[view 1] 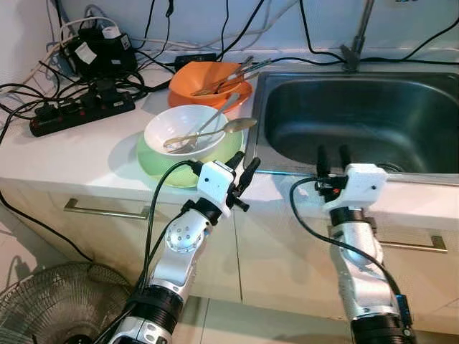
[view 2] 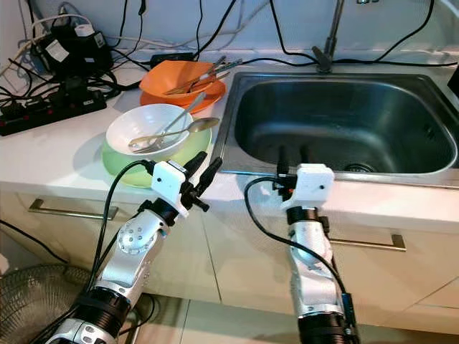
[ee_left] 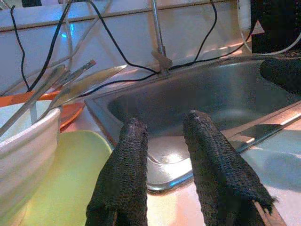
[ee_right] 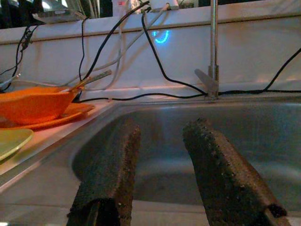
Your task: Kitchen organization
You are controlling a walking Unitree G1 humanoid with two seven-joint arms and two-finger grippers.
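A white bowl (view 1: 185, 131) with a spoon (view 1: 208, 133) in it rests on a green plate (view 1: 161, 165) on the white counter. Behind it an orange bowl (view 1: 208, 80) holding cutlery (view 1: 228, 77) sits on an orange plate. The steel sink (view 1: 358, 118) lies to the right. My left gripper (view 1: 244, 168) is open at the counter's front edge, just right of the green plate (ee_left: 70, 179). My right gripper (view 1: 334, 156) is open at the sink's front rim, fingers (ee_right: 214, 165) pointing into the basin, holding nothing.
A black power strip (view 1: 79, 113), adapters and tangled cables (view 1: 93, 50) crowd the counter's back left. A tap pipe (view 1: 358, 32) rises behind the sink. Drawer handles (view 1: 107, 210) line the cabinet front. A floor fan (view 1: 50, 304) stands low on the left.
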